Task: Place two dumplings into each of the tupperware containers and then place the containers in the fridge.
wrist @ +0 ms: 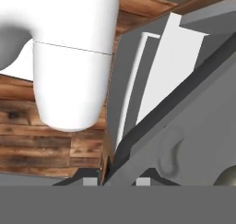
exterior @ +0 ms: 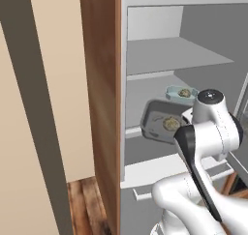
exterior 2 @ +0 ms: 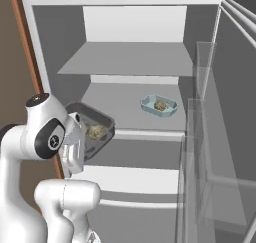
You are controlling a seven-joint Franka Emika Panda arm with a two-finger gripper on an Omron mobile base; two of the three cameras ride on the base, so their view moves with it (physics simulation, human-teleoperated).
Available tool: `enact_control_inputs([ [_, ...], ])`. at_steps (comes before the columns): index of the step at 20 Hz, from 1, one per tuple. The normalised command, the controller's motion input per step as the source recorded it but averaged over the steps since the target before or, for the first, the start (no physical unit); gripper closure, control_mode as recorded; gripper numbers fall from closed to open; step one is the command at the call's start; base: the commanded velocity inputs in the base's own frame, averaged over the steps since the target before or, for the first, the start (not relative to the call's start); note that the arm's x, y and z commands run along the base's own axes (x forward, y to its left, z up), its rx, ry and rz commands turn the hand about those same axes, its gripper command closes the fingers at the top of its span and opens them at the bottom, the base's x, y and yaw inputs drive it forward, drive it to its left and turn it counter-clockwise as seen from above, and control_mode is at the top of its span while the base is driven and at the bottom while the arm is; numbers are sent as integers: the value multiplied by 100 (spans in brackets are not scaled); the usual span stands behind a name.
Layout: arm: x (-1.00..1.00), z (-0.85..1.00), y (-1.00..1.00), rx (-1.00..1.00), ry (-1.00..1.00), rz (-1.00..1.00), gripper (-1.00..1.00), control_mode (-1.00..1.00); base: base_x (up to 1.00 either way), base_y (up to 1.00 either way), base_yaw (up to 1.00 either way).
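The fridge [exterior: 155, 55] [exterior 2: 130, 57] stands open in front of me. On its middle shelf sits the small pale blue tupperware container [exterior: 181, 92] [exterior 2: 150, 107], holding a dumpling [exterior: 184, 92] [exterior 2: 161, 104]. The dark grey tupperware container [exterior: 152, 118] [exterior 2: 80, 108] [wrist: 193, 140] hangs tilted at the shelf's front left edge with a dumpling [exterior: 169, 124] [exterior 2: 96, 131] [wrist: 228, 177] inside. In the hand view my gripper [wrist: 116, 179] is shut on this container's rim. My arm covers the fingers in both base views.
The fridge's brown wood-panel side [exterior: 104, 108] rises close on the left of the grey container. The open door with clear shelves [exterior 2: 215, 137] stands at the right. A lower shelf [exterior 2: 130, 179] lies below, and the wooden floor [exterior: 85, 205] beneath.
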Motion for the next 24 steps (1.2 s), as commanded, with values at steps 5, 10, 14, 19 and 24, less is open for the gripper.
enact_control_inputs([
  [5,23,1,-14,3,-1,-3,100,-100,0,0,0],
  [10,70,0,13,0,0,-2,100,-100,0,0,0],
  [14,70,0,-31,8,0,-1,100,-100,0,0,0],
  [19,74,-4,-12,5,0,4,100,-100,0,0,0],
  [24,65,-14,0,0,0,12,100,-100,0,0,0],
])
